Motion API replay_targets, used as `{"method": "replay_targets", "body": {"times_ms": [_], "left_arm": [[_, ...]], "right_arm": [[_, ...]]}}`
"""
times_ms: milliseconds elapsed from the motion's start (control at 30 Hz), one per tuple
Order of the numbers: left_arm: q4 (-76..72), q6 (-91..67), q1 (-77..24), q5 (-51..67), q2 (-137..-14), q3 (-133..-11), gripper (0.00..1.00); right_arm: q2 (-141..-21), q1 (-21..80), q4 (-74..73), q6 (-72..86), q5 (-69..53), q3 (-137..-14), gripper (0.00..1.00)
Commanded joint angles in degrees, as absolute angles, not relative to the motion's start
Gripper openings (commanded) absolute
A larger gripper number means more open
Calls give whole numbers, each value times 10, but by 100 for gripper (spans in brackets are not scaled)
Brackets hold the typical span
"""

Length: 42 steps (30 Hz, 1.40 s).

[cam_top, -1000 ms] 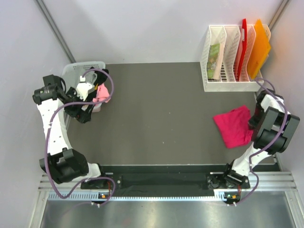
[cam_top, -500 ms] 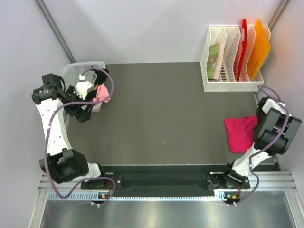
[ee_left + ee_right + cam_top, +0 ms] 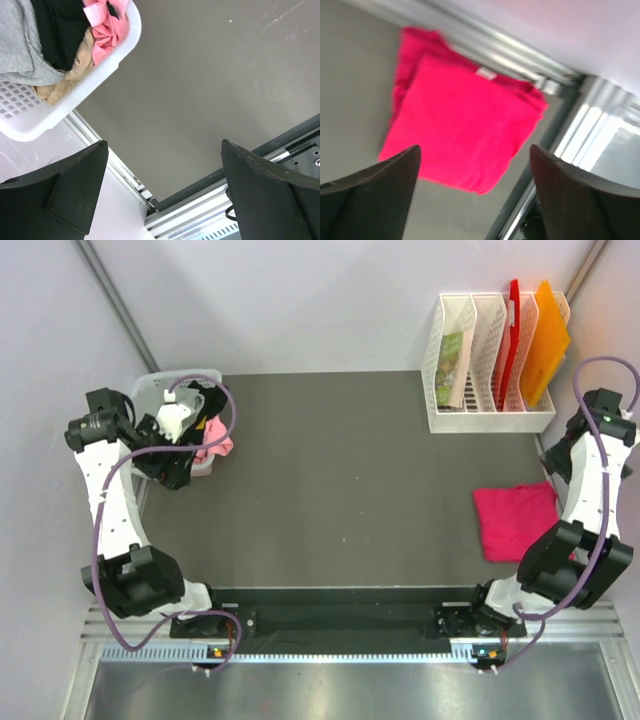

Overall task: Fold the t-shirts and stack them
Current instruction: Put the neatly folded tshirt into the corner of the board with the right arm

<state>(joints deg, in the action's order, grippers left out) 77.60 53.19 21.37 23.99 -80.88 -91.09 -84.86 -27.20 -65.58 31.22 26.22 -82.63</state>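
A folded crimson-red t-shirt (image 3: 515,522) lies flat on the dark table near its right edge. In the right wrist view this red t-shirt (image 3: 465,135) shows below my right gripper (image 3: 475,192), which hangs above it, open and holding nothing. Grey (image 3: 20,45), black (image 3: 60,30) and light pink (image 3: 102,30) t-shirts are piled with a tan cloth in the white basket (image 3: 117,55) at the far left. My left gripper (image 3: 162,192) hovers open just in front of the basket, above bare table, touching no cloth.
The white mesh basket (image 3: 160,382) sits at the table's back left corner. A white file rack (image 3: 490,405) with a red folder (image 3: 512,335) and an orange folder (image 3: 545,340) stands at the back right. The table's metal rail (image 3: 200,210) runs along the near edge.
My right gripper has opened and let go of the red t-shirt, then risen toward the back right. The shirt slid right and now lies flat. The left arm shifted slightly.
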Motion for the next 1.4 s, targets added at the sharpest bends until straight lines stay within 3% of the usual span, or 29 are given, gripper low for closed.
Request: {"method": "replay_targets", "body": {"times_ms": [0, 133, 167, 267, 333, 1033, 1367], "left_arm": [[864, 525, 217, 262, -810, -944, 99], [864, 515, 217, 265, -812, -946, 99], [864, 511, 217, 267, -813, -945, 99], [864, 507, 217, 265, -809, -938, 99], [864, 506, 217, 265, -806, -933, 99], [862, 445, 218, 243, -815, -939, 99], [859, 425, 216, 259, -824, -957, 99]], "right_arm": [[-848, -246, -641, 316, 122, -799, 81], [-878, -198, -612, 316, 121, -746, 56], [-880, -195, -597, 316, 120, -727, 41], [-889, -194, -573, 314, 113, -701, 10], [-894, -194, -569, 310, 117, -693, 0], [-1059, -193, -522, 278, 147, -715, 0], [-982, -178, -548, 283, 111, -760, 1]]}}
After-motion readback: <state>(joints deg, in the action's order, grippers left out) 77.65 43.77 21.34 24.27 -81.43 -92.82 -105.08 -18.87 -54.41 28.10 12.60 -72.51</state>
